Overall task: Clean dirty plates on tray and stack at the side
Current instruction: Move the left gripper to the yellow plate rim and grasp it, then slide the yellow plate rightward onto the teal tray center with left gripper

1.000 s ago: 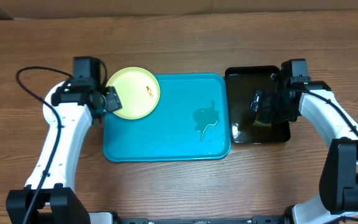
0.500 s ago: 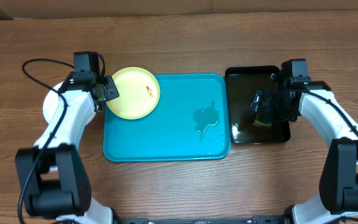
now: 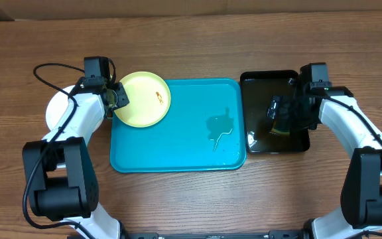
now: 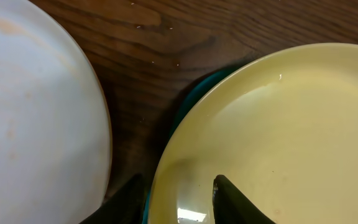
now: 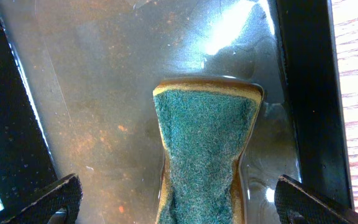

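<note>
The yellow-green plate [image 3: 144, 99] with a small reddish smear lies on the far left corner of the turquoise tray [image 3: 178, 156]. My left gripper [image 3: 117, 98] is partly open around its left rim, one finger outside and one inside [image 4: 178, 199]. The plate fills the right part of the left wrist view [image 4: 278, 124]. A white plate [image 3: 54, 109] lies on the table left of the tray, partly under my left arm; it also shows in the left wrist view [image 4: 30, 112]. I cannot tell if another plate lies beneath it. My right gripper [image 3: 280, 116] is open, its fingers wide on either side of a green sponge [image 5: 204, 143].
The sponge lies in a wet, glossy black tray [image 3: 257, 83] right of the turquoise tray, also seen in the right wrist view [image 5: 92, 93]. A puddle of water [image 3: 219, 126] sits on the turquoise tray's right half. Brown wooden table all round.
My left arm swung in toward the plate's left rim and the gripper partly closed around it. The plate, the sponge and the right arm have not moved.
</note>
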`<action>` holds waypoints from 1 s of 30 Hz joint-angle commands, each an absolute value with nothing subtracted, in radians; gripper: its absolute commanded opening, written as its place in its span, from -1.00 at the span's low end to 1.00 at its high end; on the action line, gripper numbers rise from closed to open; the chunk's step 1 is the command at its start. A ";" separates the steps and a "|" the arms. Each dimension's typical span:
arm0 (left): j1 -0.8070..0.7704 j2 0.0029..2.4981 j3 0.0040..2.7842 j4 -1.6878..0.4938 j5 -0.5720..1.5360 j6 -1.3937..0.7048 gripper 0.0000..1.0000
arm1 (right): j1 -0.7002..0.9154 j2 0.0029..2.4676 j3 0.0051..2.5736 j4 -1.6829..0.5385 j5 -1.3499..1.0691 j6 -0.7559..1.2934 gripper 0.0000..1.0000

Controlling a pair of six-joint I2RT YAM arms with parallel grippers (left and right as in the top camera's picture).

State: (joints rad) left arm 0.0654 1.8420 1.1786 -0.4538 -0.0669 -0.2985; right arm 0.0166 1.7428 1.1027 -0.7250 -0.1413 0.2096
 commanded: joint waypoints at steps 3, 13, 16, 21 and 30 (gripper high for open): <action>0.056 1.858 1.177 -0.457 -0.051 -0.283 -0.26 | 0.017 1.747 1.099 -0.719 -0.134 0.213 1.00; 0.052 1.889 1.174 -0.469 -0.055 -0.283 -0.30 | 0.017 1.746 1.099 -0.719 -0.134 0.213 1.00; 0.052 1.888 1.175 -0.472 -0.050 -0.284 -0.70 | 0.017 1.746 1.099 -0.719 -0.134 0.213 1.00; 0.051 1.887 1.176 -0.510 0.036 -0.283 -0.92 | 0.017 1.746 1.099 -0.719 -0.134 0.213 1.00; 0.029 1.887 1.176 -0.700 0.240 -0.283 -0.92 | 0.017 1.747 1.099 -0.719 -0.134 0.213 1.00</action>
